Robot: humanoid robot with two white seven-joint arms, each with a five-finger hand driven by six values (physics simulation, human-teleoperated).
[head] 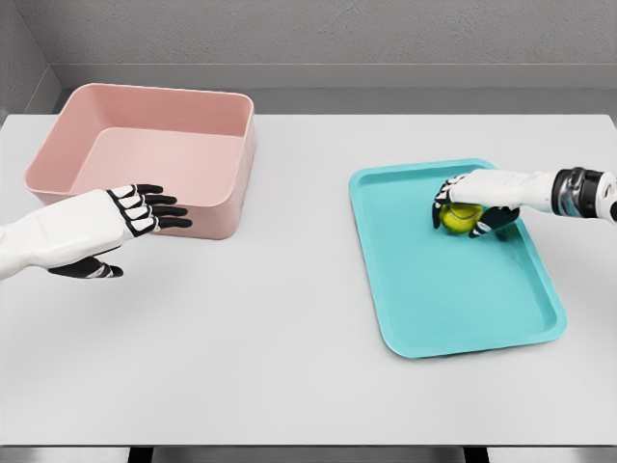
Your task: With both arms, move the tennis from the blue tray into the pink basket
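Note:
A yellow-green tennis ball lies in the far part of the blue tray on the right side of the table. My right hand comes in from the right edge and is curled over the ball, fingers wrapped around its top and sides. The pink basket stands at the far left, with nothing visible inside. My left hand hovers just in front of the basket's near wall, fingers stretched out flat and holding nothing.
The white table stretches between the basket and the tray. Its front edge runs along the bottom of the view. A grey wall stands behind the table.

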